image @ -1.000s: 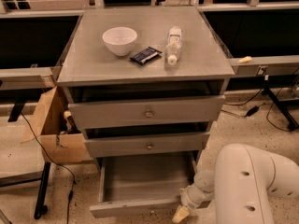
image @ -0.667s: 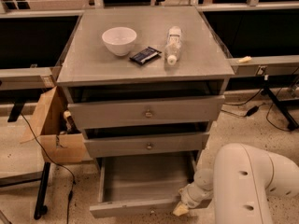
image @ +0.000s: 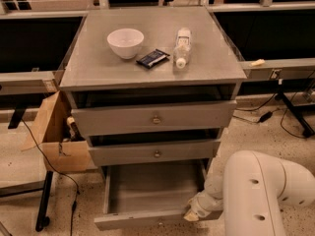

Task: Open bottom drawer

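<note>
The bottom drawer [image: 152, 188] of the grey cabinet stands pulled well out, its plain grey inside showing and its front panel [image: 142, 220] near the lower edge of the view. Its knob is visible. My gripper [image: 193, 213] is at the right end of that front panel, at the end of the white arm [image: 256, 195] that fills the lower right. The arm hides part of the gripper.
The mid drawer [image: 156, 153] and top drawer [image: 156, 118] are slightly ajar, each with a brass knob. On the cabinet top sit a white bowl [image: 125, 43], a dark packet [image: 152, 58] and a lying bottle [image: 182, 46]. A cardboard box [image: 56, 136] stands left of the cabinet; cables cross the floor.
</note>
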Robot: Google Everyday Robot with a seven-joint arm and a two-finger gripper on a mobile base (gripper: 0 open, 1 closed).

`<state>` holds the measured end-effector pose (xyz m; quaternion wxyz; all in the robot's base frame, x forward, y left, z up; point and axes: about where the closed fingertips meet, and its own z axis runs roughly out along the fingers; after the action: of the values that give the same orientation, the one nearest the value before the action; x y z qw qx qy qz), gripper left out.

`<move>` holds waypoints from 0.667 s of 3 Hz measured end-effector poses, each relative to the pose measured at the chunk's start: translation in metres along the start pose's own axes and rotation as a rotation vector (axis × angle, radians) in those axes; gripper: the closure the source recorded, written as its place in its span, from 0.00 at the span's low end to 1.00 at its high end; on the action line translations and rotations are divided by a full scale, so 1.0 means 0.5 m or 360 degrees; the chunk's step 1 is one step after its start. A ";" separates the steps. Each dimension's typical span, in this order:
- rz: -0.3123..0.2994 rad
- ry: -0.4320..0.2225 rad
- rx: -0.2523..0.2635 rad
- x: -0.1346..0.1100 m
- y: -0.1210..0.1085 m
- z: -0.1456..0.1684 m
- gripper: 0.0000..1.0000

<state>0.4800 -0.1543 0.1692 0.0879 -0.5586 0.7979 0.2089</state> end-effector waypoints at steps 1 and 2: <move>0.0002 0.0003 -0.0001 0.003 0.001 0.000 1.00; 0.0002 0.0007 -0.0004 0.005 0.004 -0.001 0.82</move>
<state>0.4772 -0.1560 0.1691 0.0854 -0.5587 0.7981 0.2087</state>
